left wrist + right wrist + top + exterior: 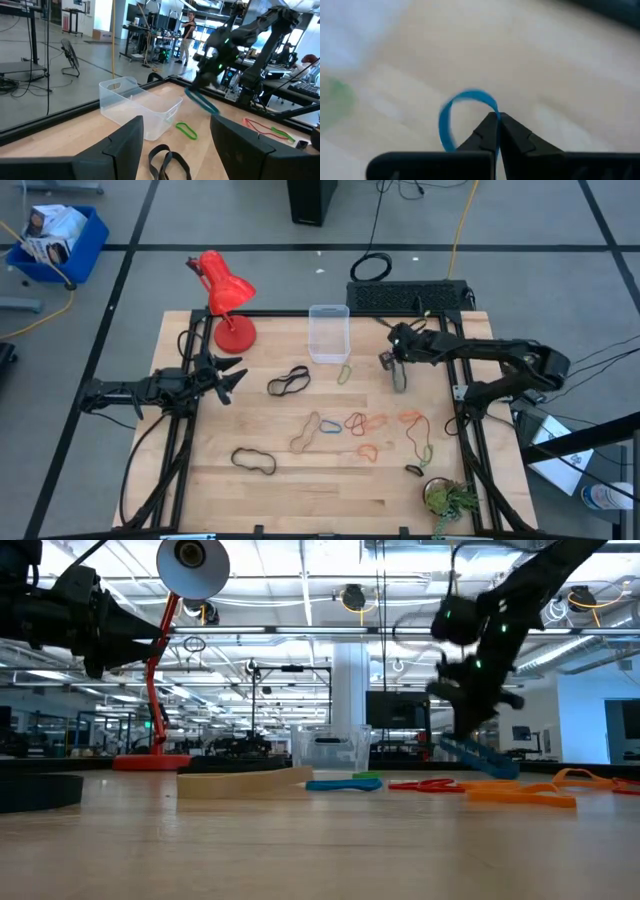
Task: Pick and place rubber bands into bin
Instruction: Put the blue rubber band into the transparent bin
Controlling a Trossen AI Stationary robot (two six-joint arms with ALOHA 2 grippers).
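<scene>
the left gripper hangs at the table's left edge, its fingers spread wide apart and holding nothing. just behind it a red desk lamp stands at the back left corner of the wooden table. a black rubber band lies near the open fingers, and another black band lies toward the front edge.

the clear bin sits at the back middle of the table, with an olive-green band on the wood just beside its front right corner. farther forward lies a scatter of loose bands: a tan band, a blue band on the table, red and orange bands and a long red band with a small green band at its front end.

the right gripper is raised above the table to the right of the bin, fingers pressed together on a blue rubber band that loops out from the tips and hangs clear of the wood. a small green plant sits at the front right corner.
</scene>
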